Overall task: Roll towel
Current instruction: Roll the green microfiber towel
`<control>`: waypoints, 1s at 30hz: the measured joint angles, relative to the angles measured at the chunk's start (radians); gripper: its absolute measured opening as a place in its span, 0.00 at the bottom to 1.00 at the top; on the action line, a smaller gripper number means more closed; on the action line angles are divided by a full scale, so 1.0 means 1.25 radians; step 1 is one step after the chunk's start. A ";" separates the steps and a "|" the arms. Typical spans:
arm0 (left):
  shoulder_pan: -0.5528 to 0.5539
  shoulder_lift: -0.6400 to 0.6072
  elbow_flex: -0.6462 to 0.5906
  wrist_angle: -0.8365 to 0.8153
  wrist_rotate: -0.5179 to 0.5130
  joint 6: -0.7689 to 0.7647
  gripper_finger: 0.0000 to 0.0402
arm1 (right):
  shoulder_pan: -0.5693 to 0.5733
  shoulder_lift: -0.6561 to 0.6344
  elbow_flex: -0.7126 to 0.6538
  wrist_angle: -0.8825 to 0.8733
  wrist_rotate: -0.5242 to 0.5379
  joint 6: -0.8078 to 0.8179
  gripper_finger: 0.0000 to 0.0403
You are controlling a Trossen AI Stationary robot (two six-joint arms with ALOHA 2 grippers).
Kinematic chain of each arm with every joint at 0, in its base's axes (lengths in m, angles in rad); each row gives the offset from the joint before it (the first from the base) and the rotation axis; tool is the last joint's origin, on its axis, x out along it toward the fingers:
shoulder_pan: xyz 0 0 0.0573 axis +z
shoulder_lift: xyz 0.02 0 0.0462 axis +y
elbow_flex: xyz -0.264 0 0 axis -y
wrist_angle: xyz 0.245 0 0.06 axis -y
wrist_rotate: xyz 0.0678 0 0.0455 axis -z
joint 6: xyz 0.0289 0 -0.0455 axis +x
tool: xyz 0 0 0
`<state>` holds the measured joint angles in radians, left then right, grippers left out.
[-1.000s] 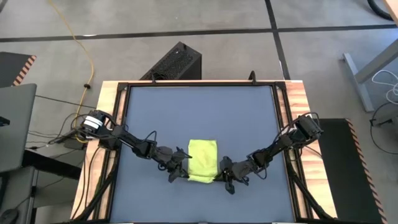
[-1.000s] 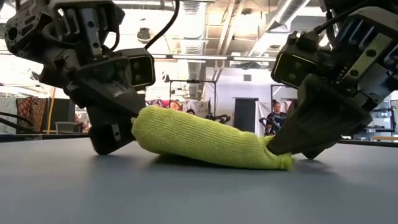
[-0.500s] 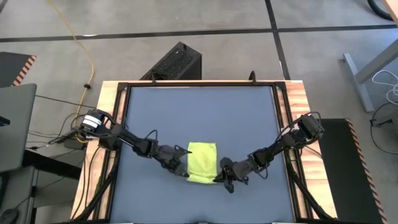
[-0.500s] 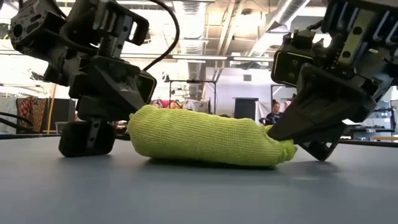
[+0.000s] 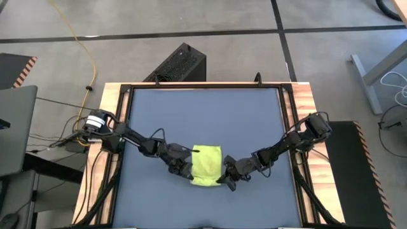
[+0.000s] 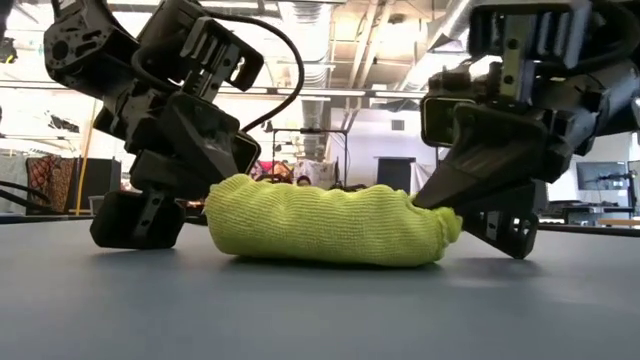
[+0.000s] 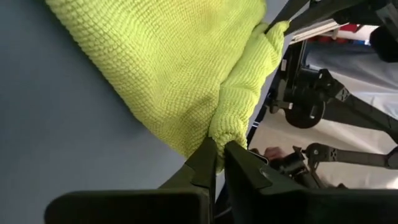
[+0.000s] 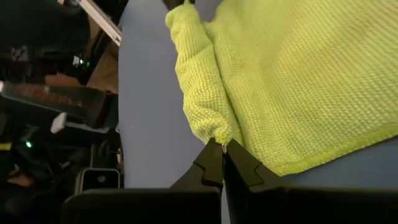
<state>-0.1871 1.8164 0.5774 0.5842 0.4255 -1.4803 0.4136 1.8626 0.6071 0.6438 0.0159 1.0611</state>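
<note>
Blue-grey table (image 5: 203, 114): both end effectors pinch the towel (image 5: 206, 165)

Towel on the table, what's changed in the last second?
Both grippers, left and right, moved up the table in the high view, rolling the near edge of the towel over; it looks shorter and fatter. Both fingers stayed pinched on its ends.
</note>
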 joint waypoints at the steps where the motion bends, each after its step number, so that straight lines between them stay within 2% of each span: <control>1: 0.005 0.000 0.000 0.001 0.000 0.001 0.04 | -0.004 0.000 0.000 -0.001 -0.002 0.006 0.05; 8: 0.052 -0.005 -0.004 0.012 0.054 0.093 0.06 | -0.009 0.000 0.002 -0.027 -0.001 -0.001 0.05; 18: 0.026 -0.016 -0.009 -0.007 0.096 0.262 0.07 | -0.009 -0.001 0.039 -0.123 0.008 -0.012 0.05; 24: 0.043 -0.034 -0.008 -0.044 0.144 0.296 0.10 | -0.010 -0.001 0.042 -0.129 0.026 -0.009 0.05; 26: 0.051 -0.059 -0.011 -0.063 0.129 0.307 0.09 | -0.013 -0.001 0.042 -0.129 0.027 -0.007 0.05; 30: 0.057 -0.126 -0.018 -0.083 0.013 0.410 0.05 | -0.013 -0.001 0.042 -0.131 0.032 0.005 0.05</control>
<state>-0.1162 1.6594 0.5543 0.4799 0.4413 -0.9682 0.3969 1.8618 0.6590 0.4800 0.0555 1.0671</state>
